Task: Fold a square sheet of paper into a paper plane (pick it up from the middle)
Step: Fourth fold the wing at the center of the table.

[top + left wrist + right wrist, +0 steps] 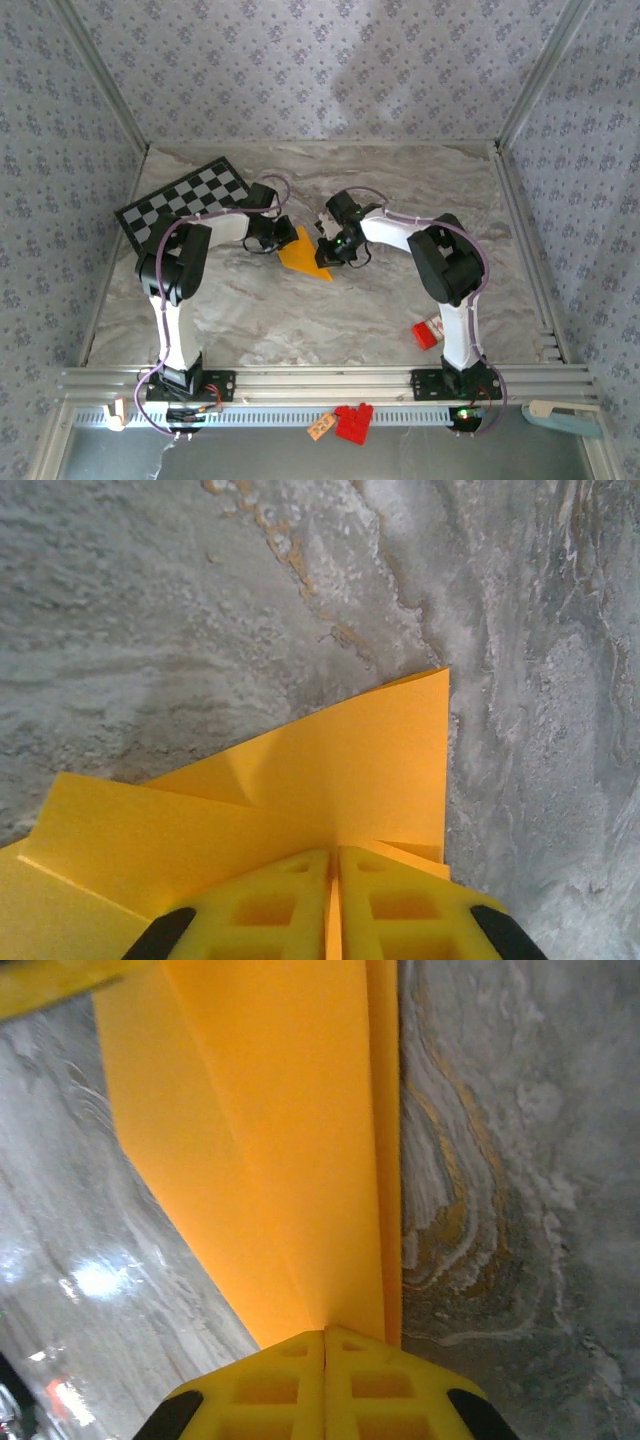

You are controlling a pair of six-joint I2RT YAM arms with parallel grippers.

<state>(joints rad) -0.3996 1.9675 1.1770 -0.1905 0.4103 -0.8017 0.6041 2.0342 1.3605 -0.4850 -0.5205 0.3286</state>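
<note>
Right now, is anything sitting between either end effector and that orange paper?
Nothing visible does. The left end effector and the right end effector are each shut on the folded orange paper, pressing on it with closed fingertips. The checkered board and the red block lie well off to the sides.

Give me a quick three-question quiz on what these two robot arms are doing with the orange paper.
1. True or false: the left gripper and the right gripper are both open, clear of the orange paper.
2. The orange paper is: A) flat and unfolded, B) folded, with creases and layers, C) crumpled into a ball.
3. Fill in: the small red block lies near the base of the ___ arm.

Key: 1 false, both are shut on it; 2 B; 3 right.
</note>
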